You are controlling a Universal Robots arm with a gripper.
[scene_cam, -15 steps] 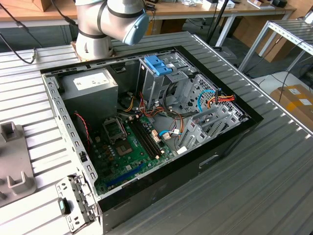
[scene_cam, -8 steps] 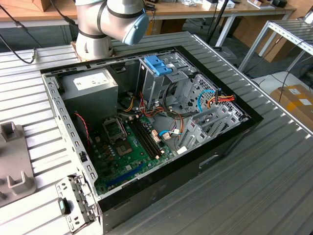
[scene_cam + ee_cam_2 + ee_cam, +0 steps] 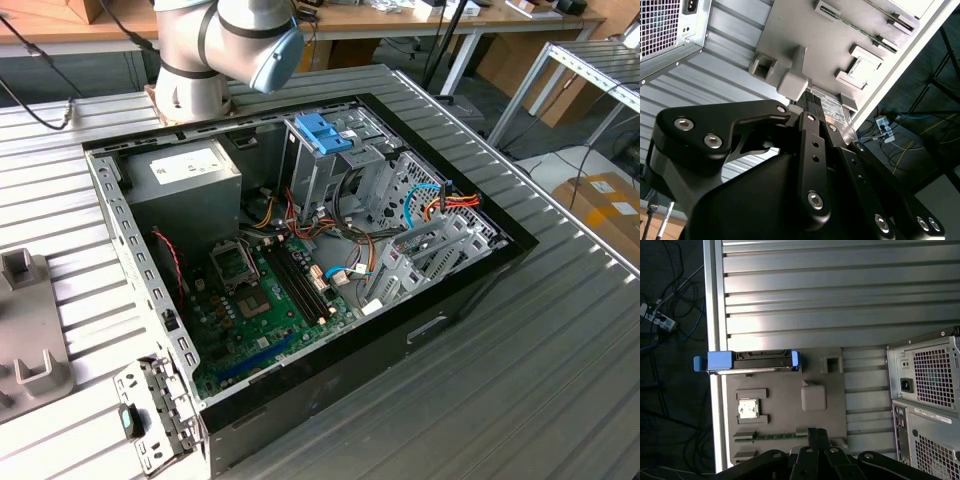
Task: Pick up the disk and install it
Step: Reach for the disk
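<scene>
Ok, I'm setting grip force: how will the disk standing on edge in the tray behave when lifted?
The disk looks like a rigid flat slab: probably stiff and heavy for its size. Its blue plastic rails may flex or slip. Standing on edge in the grey tray, it could tip if nudged sideways.

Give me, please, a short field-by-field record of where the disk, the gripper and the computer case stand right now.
disk: on edge in a slot of the grey fixture plate, blue rails at both ends, not picked up
gripper: over the plate, apart from the disk
processor: in a plate pocket
computer case: open on the ribbed table
blue bracket: in the case's drive cage
</scene>
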